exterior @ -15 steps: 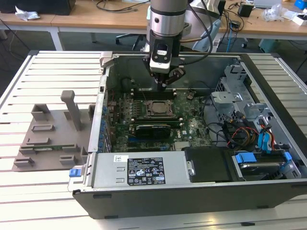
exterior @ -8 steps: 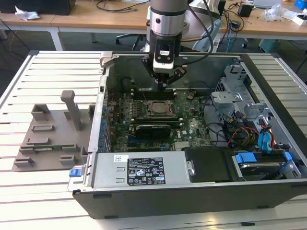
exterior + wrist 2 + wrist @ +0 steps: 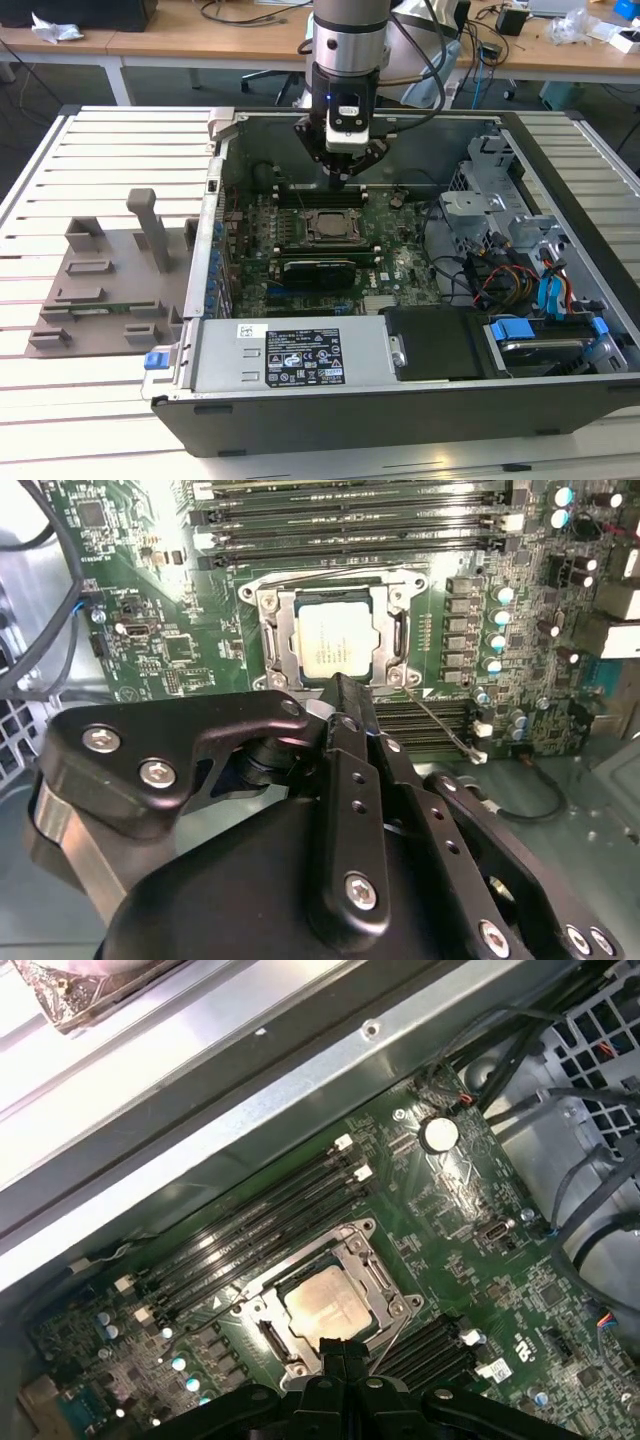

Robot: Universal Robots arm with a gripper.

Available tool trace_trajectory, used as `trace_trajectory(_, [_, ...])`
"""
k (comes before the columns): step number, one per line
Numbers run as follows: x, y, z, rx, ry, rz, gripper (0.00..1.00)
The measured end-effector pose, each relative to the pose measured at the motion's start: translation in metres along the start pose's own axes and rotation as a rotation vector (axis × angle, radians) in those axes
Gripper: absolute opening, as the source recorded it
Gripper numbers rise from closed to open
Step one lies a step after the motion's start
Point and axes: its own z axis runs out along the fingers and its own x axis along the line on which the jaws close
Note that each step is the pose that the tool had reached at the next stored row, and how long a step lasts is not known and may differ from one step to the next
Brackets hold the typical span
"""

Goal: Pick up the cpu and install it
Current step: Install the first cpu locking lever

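Cpu point(image 3: 328, 227) lies in its socket point(image 3: 307, 228), centre of the exterior view.
Claw point(image 3: 340, 178) pinched narrow and empty, poised above, probably to press.

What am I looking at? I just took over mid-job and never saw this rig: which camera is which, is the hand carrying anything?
The exterior view looks from outside at a robot arm reaching into an open computer case lying on a slatted table. Both wrist views ride on the arm, looking past its hand at the motherboard. The cpu sits in its socket frame, memory slots alongside. The hand looks shut and holds nothing, its tips close over the cpu's edge.
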Motion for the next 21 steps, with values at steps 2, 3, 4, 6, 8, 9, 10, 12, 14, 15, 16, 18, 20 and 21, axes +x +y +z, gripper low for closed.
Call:
trace_trajectory(2, [0.0,0.0,0.0,-0.0006,-0.0002,-0.016,0.11])
trace_trajectory(3, [0.0,0.0,0.0,-0.0009,-0.0003,-0.024,0.11])
trace_trajectory(4, [0.0,0.0,0.0,-0.0012,-0.0004,-0.033,0.11])
trace_trajectory(6, [0.0,0.0,0.0,-0.002,-0.0006,-0.054,0.11])
trace_trajectory(8, [0.0,0.0,0.0,-0.0027,-0.0007,-0.07,0.11])
trace_trajectory(9, [0.0,0.0,0.0,-0.0029,-0.0008,-0.078,0.11])
trace_trajectory(10, [0.0,0.0,0.0,-0.0032,-0.0009,-0.084,0.11])
trace_trajectory(12, [0.0,0.0,0.0,-0.004,-0.0011,-0.107,0.11])
trace_trajectory(14, [0.0,0.0,0.0,-0.0045,-0.0012,-0.12,0.11])
trace_trajectory(15, [0.0,0.0,0.0,-0.0048,-0.0013,-0.127,0.11])
trace_trajectory(16, [0.0,0.0,0.0,-0.005,-0.0013,-0.132,0.11])
trace_trajectory(18, [0.0,0.0,0.0,-0.0055,-0.0014,-0.146,0.11])
trace_trajectory(20, [0.0,0.0,0.0,-0.0058,-0.0016,-0.157,0.11])
trace_trajectory(21, [0.0,0.0,0.0,-0.0062,-0.0016,-0.165,0.11])
